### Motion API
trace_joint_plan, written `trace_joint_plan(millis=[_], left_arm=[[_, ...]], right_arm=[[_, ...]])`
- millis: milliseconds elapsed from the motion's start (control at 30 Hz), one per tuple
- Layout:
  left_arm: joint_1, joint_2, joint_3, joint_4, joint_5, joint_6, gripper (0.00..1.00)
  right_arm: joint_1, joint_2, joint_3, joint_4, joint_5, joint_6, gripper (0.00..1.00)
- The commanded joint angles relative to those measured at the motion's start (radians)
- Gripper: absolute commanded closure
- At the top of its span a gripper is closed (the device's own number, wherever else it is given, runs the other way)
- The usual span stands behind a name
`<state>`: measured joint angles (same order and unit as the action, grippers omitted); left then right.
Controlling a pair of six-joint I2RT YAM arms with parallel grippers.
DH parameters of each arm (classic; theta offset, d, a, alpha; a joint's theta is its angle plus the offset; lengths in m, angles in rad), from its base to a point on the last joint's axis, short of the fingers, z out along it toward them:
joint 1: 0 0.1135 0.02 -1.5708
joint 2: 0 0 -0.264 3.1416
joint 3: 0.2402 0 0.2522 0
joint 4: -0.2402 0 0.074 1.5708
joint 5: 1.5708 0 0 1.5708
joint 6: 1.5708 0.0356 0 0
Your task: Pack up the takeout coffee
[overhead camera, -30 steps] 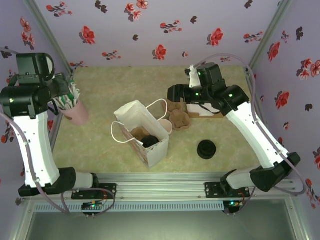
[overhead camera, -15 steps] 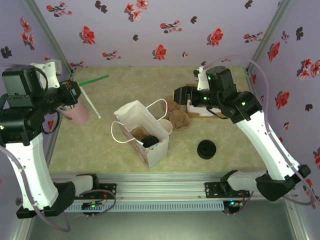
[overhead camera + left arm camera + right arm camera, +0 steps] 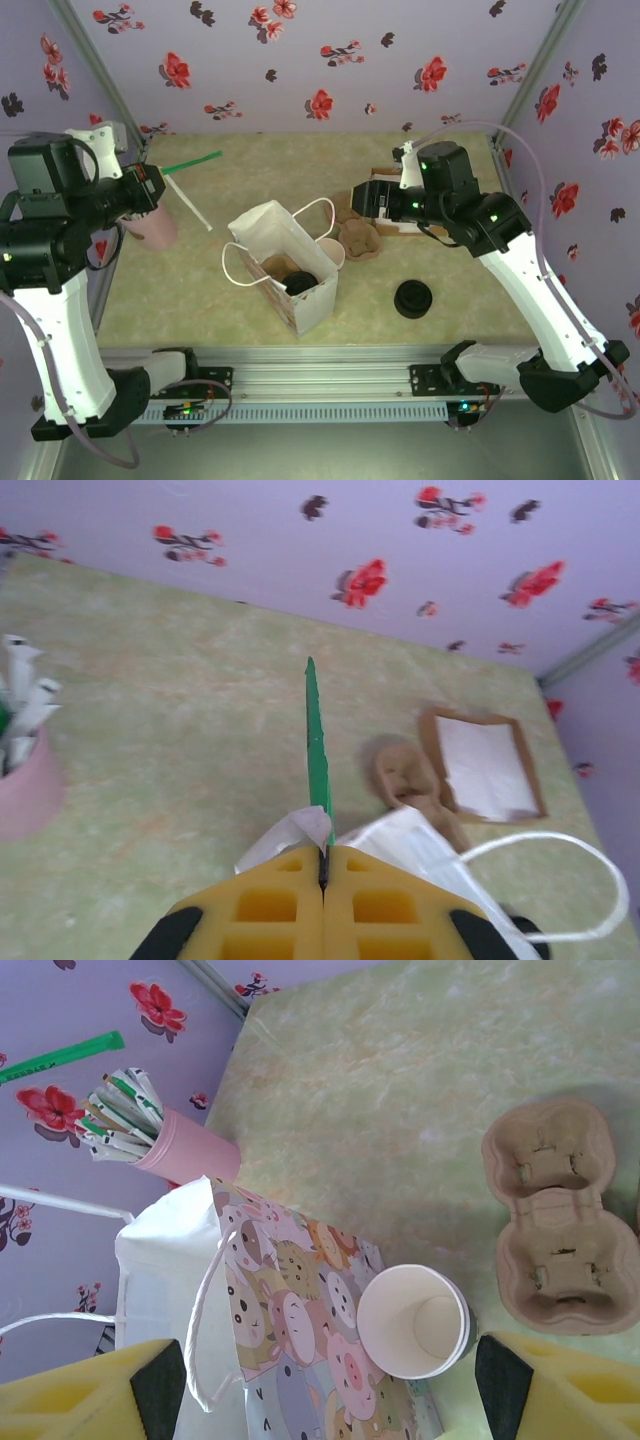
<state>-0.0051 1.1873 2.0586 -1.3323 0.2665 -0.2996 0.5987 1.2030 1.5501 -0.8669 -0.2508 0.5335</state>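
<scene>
Straw (image 3: 195,159) is now out of the pink cup (image 3: 155,228) and raised at upper left. The left gripper (image 3: 323,858) pinches it, jaws fully together. The right gripper (image 3: 325,1385) has drifted slightly right, jaws wide, holding nothing. Coffee (image 3: 300,283) sits inside the bag (image 3: 262,225) at frame centre, black lid up, so the straw likely goes in next. Straw: thin, green paper sleeve. Bag: white paper, cartoon print, cord handles. Carrier (image 3: 555,1215): moulded pulp, two wells. Open cup (image 3: 412,1320): round, white inside, just beside the bag.
</scene>
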Motion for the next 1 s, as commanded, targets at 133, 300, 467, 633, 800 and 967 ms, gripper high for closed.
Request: trace_joint_plan(millis=[133, 300, 467, 633, 800, 967], left_arm=[[0.012, 0.116, 0.073, 0.033, -0.261, 0.084, 1.0], [0.069, 0.199, 0.117, 0.076, -0.334, 0.127, 1.0], [0.105, 0.266, 0.119, 0.168, -0.343, 0.15, 1.0], [0.121, 0.315, 0.109, 0.242, -0.351, 0.178, 1.0], [0.123, 0.332, 0.123, 0.23, -0.304, 0.169, 1.0], [0.117, 0.344, 0.209, 0.165, -0.121, 0.124, 1.0]], right_arm=[[0.009, -0.009, -0.02, 0.004, 0.01, -0.012, 0.21], [0.007, 0.012, -0.024, 0.004, 0.011, -0.057, 0.19], [0.0, 0.042, -0.034, 0.016, 0.001, -0.096, 0.19], [-0.032, 0.068, -0.046, 0.045, -0.046, -0.118, 0.19], [-0.057, 0.112, -0.013, 0.089, -0.101, -0.136, 0.19], [-0.057, 0.142, 0.027, 0.227, -0.173, -0.171, 0.2]])
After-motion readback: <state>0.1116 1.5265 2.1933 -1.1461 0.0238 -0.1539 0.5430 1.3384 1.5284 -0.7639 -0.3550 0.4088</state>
